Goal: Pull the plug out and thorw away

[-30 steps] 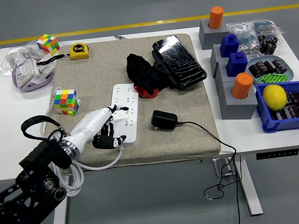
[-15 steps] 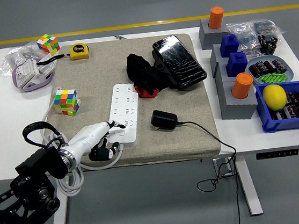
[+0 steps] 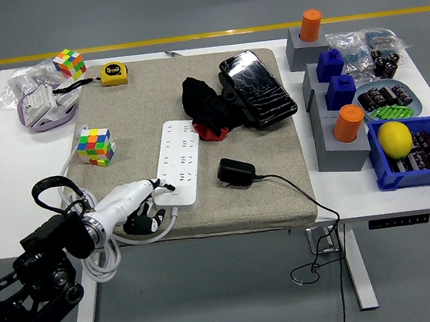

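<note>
From the head view we can read no brand or label with any confidence: the yellow tape measure (image 3: 114,72) at 11 o'clock carries a dark round mark on its face, but its print is too small to make out, and the power strip (image 3: 178,161) shows only rows of sockets.

The left hand (image 3: 137,203) comes in from 8 o'clock on its black arm. We see its white fingers (image 3: 153,186) stretched out toward the near end of the power strip, with the fingertips touching or just over that near edge; the darker fingers beneath are curled at the edge of the beige mat (image 3: 189,140). The hand is nearly closed at the near end of the strip. The thick white cable (image 3: 101,255) loops under the wrist and off the near edge of the worktop (image 3: 1,193).

The plug (image 3: 236,172), a black adapter block, lies free on the mat just to the 3 o'clock side of the strip, apart from it, with its thin black cord (image 3: 300,194) trailing toward 4 o'clock and over the worktop's edge.

Beyond the strip, toward 1 o'clock, sit a black cloth (image 3: 207,109) and a black case (image 3: 257,88). Two colour cubes rest at 10 o'clock, one (image 3: 94,146) on the mat. At 3 o'clock a blue bin (image 3: 403,172) holds a lemon (image 3: 395,140).
</note>
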You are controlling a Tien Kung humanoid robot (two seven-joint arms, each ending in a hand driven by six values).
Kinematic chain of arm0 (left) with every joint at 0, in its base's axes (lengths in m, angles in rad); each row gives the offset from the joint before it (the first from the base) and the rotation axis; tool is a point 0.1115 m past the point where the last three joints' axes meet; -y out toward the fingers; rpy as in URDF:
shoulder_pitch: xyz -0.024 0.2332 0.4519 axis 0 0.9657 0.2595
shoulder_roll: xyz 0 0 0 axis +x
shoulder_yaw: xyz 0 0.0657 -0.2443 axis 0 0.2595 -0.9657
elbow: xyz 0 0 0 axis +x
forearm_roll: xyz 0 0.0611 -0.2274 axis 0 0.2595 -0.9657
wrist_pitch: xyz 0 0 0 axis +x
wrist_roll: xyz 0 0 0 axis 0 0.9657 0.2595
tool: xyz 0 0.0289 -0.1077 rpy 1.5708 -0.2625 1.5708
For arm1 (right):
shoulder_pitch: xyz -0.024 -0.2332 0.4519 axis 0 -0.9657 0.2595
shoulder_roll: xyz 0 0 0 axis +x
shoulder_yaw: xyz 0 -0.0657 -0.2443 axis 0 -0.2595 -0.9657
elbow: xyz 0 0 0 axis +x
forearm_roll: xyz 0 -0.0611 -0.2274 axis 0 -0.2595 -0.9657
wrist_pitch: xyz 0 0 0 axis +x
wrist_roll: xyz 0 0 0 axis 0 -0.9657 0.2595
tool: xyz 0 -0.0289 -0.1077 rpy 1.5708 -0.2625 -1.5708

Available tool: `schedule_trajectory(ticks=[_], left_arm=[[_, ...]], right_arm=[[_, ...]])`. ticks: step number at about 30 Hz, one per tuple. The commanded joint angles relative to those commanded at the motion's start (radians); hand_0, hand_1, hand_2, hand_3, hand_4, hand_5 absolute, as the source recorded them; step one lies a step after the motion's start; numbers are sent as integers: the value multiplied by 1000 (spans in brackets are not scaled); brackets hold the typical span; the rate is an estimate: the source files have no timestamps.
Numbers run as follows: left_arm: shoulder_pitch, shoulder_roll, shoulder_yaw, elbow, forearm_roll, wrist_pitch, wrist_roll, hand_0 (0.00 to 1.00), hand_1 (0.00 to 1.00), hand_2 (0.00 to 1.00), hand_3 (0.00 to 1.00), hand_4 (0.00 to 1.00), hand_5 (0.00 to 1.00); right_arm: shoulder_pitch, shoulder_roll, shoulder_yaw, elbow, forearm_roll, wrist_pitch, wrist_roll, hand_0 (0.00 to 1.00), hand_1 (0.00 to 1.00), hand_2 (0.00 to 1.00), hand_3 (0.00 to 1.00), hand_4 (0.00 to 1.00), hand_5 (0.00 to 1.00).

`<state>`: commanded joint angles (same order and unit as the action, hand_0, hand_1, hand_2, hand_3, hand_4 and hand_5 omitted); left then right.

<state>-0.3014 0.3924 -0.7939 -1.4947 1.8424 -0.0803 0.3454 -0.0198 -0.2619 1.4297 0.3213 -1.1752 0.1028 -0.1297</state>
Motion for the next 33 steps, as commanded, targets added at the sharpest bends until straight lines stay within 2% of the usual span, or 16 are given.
schedule_trajectory(ticks=[12, 16, 18, 23, 24, 26, 27, 32, 33], left_arm=[[-10, 3, 18, -14, 2, -29, 15, 54, 38, 116, 810, 471, 2], [-7, 5, 1, -27, 1, -15, 0, 53, 38, 116, 809, 470, 2], [-7, 5, -20, -34, 12, 21, -34, 53, 38, 116, 809, 470, 2], [-18, 10, -65, -36, 30, 193, -175, 86, 58, 150, 801, 468, 2], [-21, 9, -74, -32, 31, 216, -187, 86, 58, 150, 801, 468, 2], [-29, -2, -101, -16, 32, 220, -193, 86, 58, 150, 801, 468, 2], [-32, -7, -111, -9, 28, 217, -194, 235, 343, 462, 820, 764, 119], [-50, -57, -184, 57, 32, 224, -213, 235, 343, 462, 820, 764, 119], [-56, -70, -204, 78, 28, 230, -221, 516, 740, 753, 872, 924, 262]], right_arm=[[2, 2, 3, 0, 0, -1, 0, 618, 651, 683, 629, 983, 525], [3, 2, 3, 0, 0, -1, 0, 618, 651, 683, 629, 984, 526], [2, 3, 2, 0, 0, -1, 0, 618, 651, 683, 629, 984, 526], [2, 3, -1, -1, 0, -1, 1, 618, 651, 683, 629, 984, 527], [3, 3, -2, -1, 1, -1, 1, 618, 651, 683, 629, 984, 527], [4, 4, 0, -1, 0, -2, 1, 618, 651, 683, 629, 984, 527], [5, 5, 1, -1, 0, -2, 1, 618, 651, 683, 630, 985, 526], [7, 6, 1, -1, 1, -2, 1, 618, 651, 683, 630, 985, 526], [7, 6, 0, -1, 1, -2, 1, 618, 651, 683, 629, 985, 527]])
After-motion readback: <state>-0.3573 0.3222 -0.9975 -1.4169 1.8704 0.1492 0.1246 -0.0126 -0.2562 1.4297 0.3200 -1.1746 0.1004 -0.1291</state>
